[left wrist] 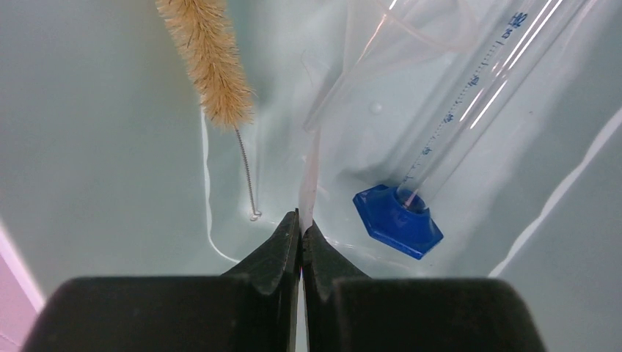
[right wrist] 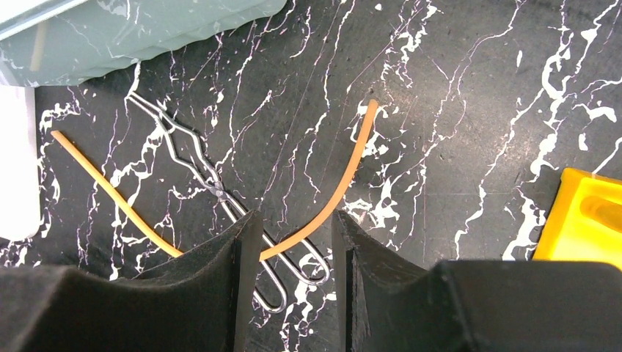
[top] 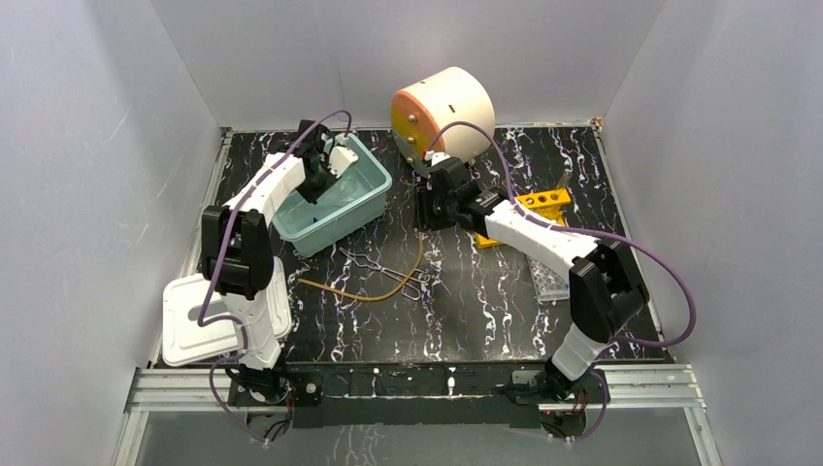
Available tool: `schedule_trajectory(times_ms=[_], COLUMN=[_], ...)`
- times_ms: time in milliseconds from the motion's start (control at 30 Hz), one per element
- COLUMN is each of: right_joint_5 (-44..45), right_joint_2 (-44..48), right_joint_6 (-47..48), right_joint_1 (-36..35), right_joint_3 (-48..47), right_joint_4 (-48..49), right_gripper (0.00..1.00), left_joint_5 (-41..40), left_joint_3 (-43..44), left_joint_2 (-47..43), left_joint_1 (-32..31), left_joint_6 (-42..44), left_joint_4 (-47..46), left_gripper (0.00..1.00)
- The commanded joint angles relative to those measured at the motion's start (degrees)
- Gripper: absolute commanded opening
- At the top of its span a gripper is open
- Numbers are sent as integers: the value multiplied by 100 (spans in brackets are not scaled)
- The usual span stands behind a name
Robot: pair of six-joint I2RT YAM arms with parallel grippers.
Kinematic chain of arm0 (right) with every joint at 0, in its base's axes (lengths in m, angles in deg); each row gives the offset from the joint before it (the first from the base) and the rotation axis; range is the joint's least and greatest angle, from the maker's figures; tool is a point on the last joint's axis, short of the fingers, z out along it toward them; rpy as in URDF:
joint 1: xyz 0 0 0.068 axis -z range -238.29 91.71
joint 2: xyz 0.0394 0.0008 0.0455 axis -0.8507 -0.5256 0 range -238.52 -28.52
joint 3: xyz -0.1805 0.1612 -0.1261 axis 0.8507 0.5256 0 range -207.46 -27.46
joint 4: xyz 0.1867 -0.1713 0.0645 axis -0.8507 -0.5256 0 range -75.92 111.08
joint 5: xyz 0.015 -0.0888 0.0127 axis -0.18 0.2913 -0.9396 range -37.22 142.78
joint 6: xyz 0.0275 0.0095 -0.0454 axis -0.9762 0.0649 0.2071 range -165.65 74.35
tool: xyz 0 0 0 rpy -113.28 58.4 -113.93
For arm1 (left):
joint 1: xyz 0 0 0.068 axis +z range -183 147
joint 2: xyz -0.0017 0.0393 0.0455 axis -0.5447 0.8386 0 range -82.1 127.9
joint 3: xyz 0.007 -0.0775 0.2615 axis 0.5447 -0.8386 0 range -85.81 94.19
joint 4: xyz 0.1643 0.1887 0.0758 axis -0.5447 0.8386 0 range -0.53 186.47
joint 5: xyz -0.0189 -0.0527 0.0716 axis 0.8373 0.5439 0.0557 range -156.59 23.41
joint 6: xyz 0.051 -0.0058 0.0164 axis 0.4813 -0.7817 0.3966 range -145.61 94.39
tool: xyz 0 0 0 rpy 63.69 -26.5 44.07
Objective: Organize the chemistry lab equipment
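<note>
My left gripper is inside the teal bin, shut on the thin edge of a white packet. A brown brush and a clear graduated tube on a blue base lie on the bin floor beside it. In the top view the left gripper is deep in the bin. My right gripper hovers open above the metal forceps and a curved orange tube, holding nothing. The yellow holed rack stands to its right, with the clear well plate nearer the front.
A large cream and orange drum stands at the back centre. A white lid lies at the front left by the left arm's base. The bin's corner shows in the right wrist view, and the rack's edge at right.
</note>
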Motion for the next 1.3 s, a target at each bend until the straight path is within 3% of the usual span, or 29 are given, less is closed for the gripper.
schedule_trajectory(times_ms=[0, 133, 200, 267, 333, 733, 1000, 1133, 1267], right_joint_5=[-74, -102, -112, -112, -125, -108, 246, 646, 865], right_joint_2=[-78, -109, -120, -123, -120, 72, 162, 91, -132], right_joint_6=[25, -39, -50, -59, -76, -188, -419, -662, -975], right_joint_1=[30, 29, 32, 36, 40, 35, 7, -146, -363], right_joint_3=[-330, -331, -337, -342, -343, -152, -26, -17, -77], right_joint_4=[186, 190, 185, 185, 170, 184, -183, -511, -833], right_gripper=[48, 48, 49, 49, 49, 51, 56, 58, 59], left_joint_5=[-340, -648, -728, -717, -711, -176, 699, 1535, 2004], left_joint_3=[-104, -137, -84, -41, 7, 426, 551, 47, -705], left_joint_2=[63, 155, 177, 146, 101, -624, -1598, -2391, -3251], left_joint_1=[34, 37, 37, 37, 37, 37, 37, 37, 34], left_joint_6=[446, 427, 327, 229, 164, -534, -2021, -3111, -4487], left_joint_4=[-216, -485, -552, -581, -582, -692, -998, -1457, -2154], left_gripper=[0, 1, 9, 26, 34, 48, 59, 63, 72])
